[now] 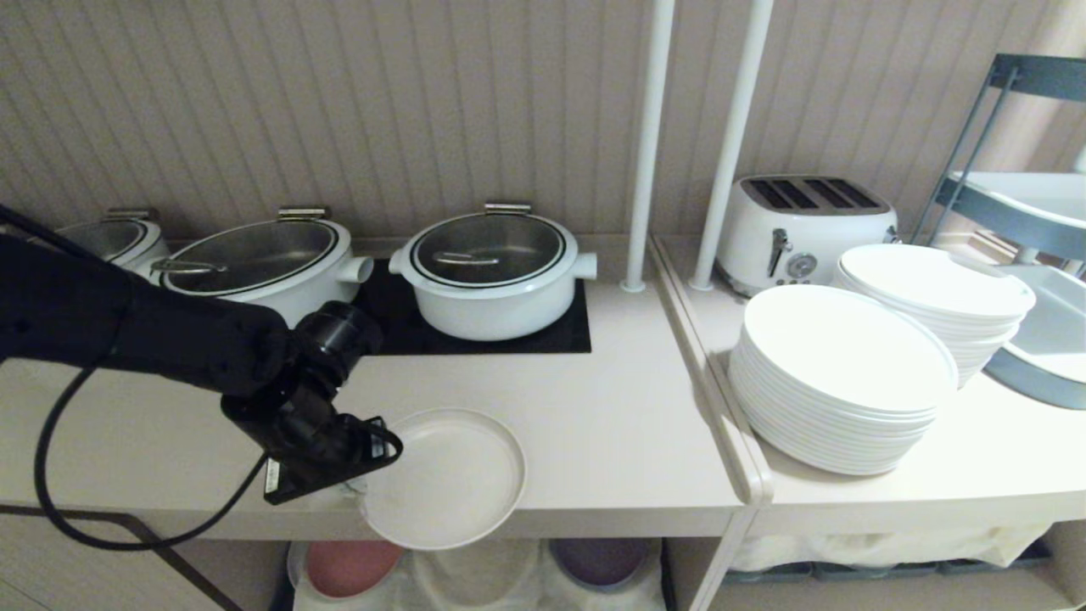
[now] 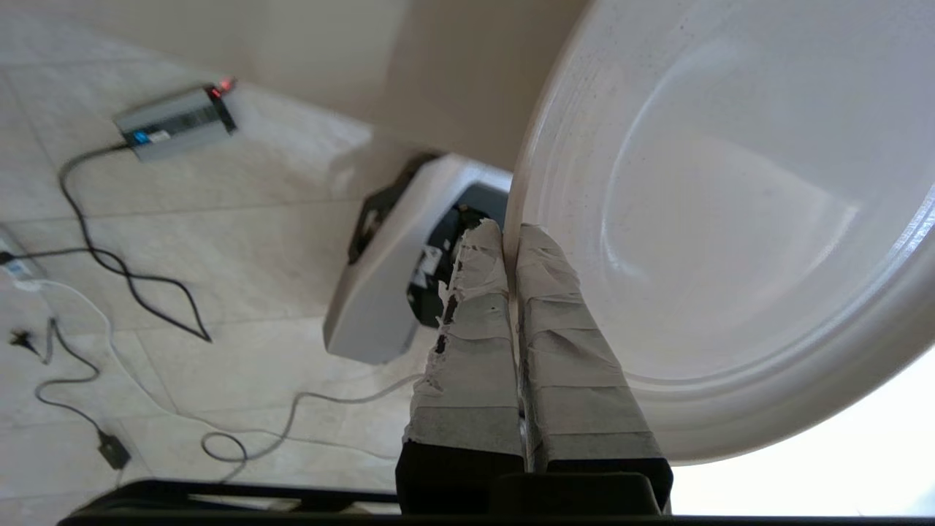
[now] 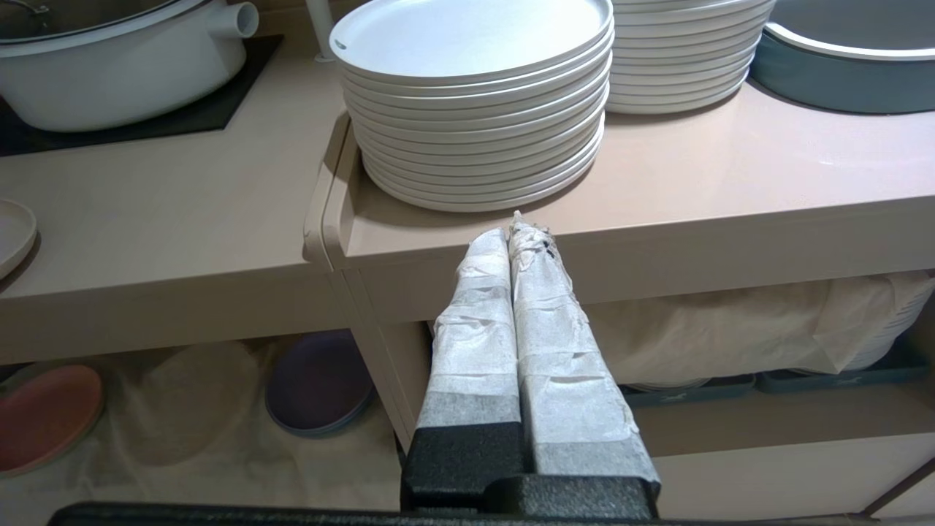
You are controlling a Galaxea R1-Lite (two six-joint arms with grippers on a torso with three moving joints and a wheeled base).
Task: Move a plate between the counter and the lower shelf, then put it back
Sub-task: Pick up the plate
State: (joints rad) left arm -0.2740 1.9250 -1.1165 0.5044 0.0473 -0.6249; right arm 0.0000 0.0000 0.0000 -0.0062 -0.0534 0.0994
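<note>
The small cream plate [image 1: 450, 479] sits over the front edge of the counter [image 1: 611, 407], with its near part overhanging the edge. My left gripper [image 1: 365, 485] is shut on the plate's left rim. In the left wrist view the taped fingers [image 2: 467, 329] pinch the rim of the plate [image 2: 730, 204] between them, with floor showing below. The lower shelf [image 1: 492, 581], lined with white cloth, lies under the counter directly beneath the plate. My right gripper [image 3: 515, 230] is shut on nothing, parked in front of the neighbouring lower surface. The plate's edge [image 3: 11, 234] shows at the far side of that view.
Two white pots [image 1: 488, 271] [image 1: 254, 263] stand on a black panel [image 1: 560, 335] behind the plate. A pink plate [image 1: 352, 564] and a purple plate [image 1: 598, 560] lie on the shelf cloth. Stacked white plates [image 1: 840, 373], a toaster [image 1: 797, 225] and white poles [image 1: 645, 144] stand to the right.
</note>
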